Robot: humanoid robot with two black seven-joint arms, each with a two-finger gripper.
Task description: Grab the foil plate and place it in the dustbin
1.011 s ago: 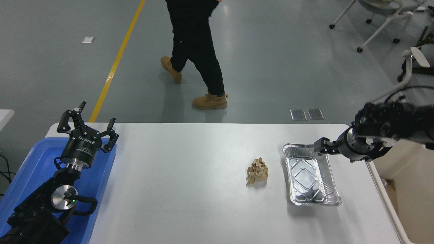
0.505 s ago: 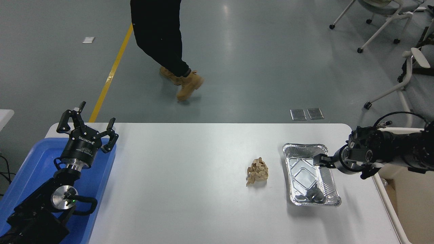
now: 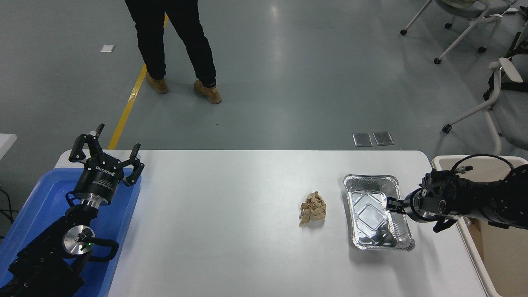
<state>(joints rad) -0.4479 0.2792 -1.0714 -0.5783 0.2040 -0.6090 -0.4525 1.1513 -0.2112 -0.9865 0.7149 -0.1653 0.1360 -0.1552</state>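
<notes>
**Bright, even overhead light; sharp frame**

The scene is evenly lit from above. A pale streak of glare runs down the glossy grey floor [image 3: 284, 70] beyond the bench [image 3: 231, 189]. The white benchtop is bright but not blown out. The foil plate [image 3: 377, 212] throws sharp highlights off its ribbed walls and casts a soft, short shadow at its near edge. The crumpled paper wad [image 3: 312, 208] casts only a faint shadow. Focus is crisp throughout, with no visible motion blur.
</notes>
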